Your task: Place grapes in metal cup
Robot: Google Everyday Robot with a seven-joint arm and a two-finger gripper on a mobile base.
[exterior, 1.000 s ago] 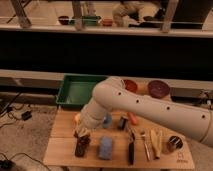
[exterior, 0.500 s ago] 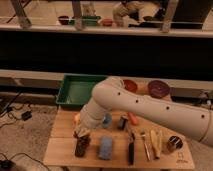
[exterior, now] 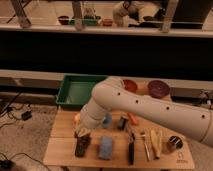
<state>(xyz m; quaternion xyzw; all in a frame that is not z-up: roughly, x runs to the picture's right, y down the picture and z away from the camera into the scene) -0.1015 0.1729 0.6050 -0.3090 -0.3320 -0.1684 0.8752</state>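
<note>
On the light wooden bench (exterior: 65, 152), the white arm's gripper (exterior: 82, 135) sits directly over the dark reddish-purple grape bunch (exterior: 81, 146); whether its fingers are spread or pinching cannot be told. Right of the grapes lies a blue sponge-like block (exterior: 105, 147), then a black bar (exterior: 131, 150). The small shiny dark metal cup (exterior: 174, 144) stands far right.

The light slatted wooden table (exterior: 65, 150) looks matt with visible plank seams. The robot's white arm (exterior: 150, 107) has a smooth plastic-looking shell with a soft sheen; its gripper (exterior: 81, 136) sits high over the dark reddish-purple grapes (exterior: 81, 146). The small shiny dark metal cup (exterior: 174, 143) is reflective, and the green plastic tray (exterior: 75, 90) looks smooth.
</note>
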